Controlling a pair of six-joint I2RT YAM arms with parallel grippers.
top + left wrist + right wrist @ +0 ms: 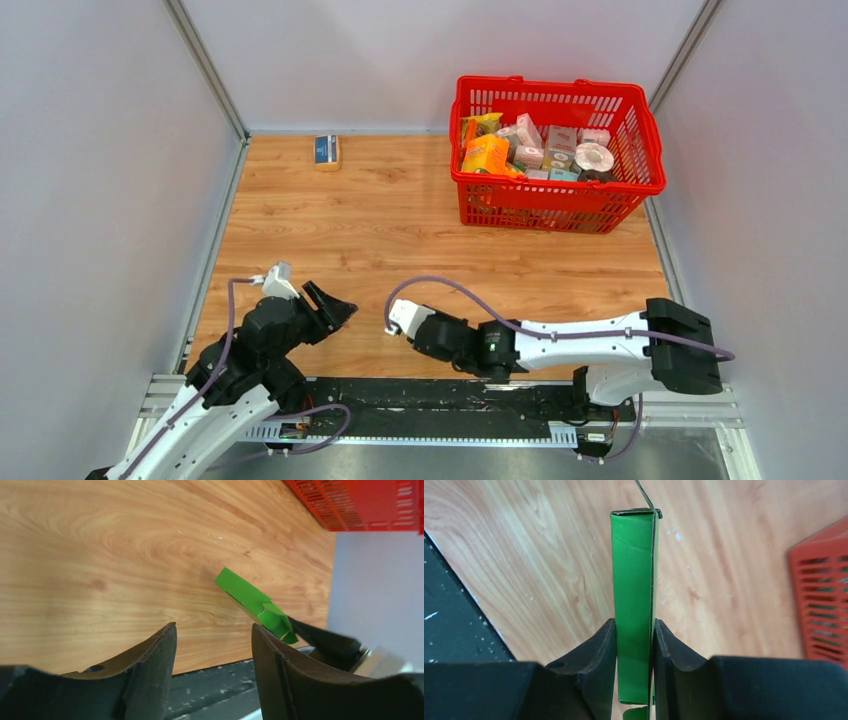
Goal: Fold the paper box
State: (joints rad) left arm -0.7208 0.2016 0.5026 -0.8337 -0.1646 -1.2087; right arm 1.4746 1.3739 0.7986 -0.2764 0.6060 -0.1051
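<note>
Jaws of the right gripper (635, 630) are clamped on the paper box (633, 565), which stands on edge between them and juts forward over the wooden table (539, 555). The left gripper (213, 630) gapes apart nearby, holding nothing. A red basket (556, 205) sits farther back.

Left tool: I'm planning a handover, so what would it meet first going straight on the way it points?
Probably the paper box, clamped in the right tool, lying just off the centre line of the left tool; depth unclear.
</note>
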